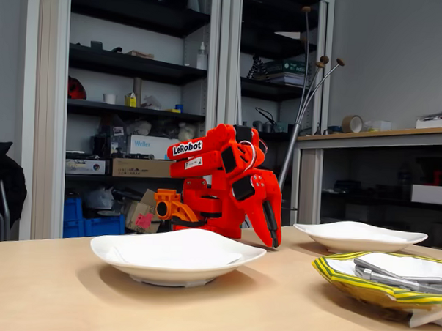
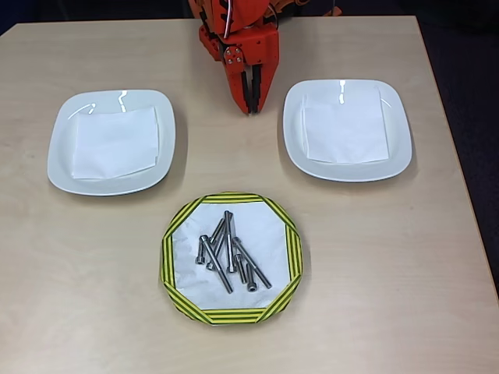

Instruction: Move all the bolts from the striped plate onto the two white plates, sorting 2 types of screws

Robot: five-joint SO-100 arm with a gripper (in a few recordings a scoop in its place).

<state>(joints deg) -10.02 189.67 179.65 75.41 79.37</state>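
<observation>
Wooden table [image 2: 93, 273] | striped plate [image 2: 178, 234]: bolts [image 2: 230, 251] | white plates [image 2: 62, 148]: napkins | pincer [image 2: 250, 105] pressed together

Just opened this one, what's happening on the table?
Nothing is being handled yet. The red arm's gripper rests fingers-down on the table between the two white plates, holding nothing. Each white plate carries just a white napkin. All the bolts, long and short, lie piled on the striped plate, so sorting hasn't begun.
</observation>
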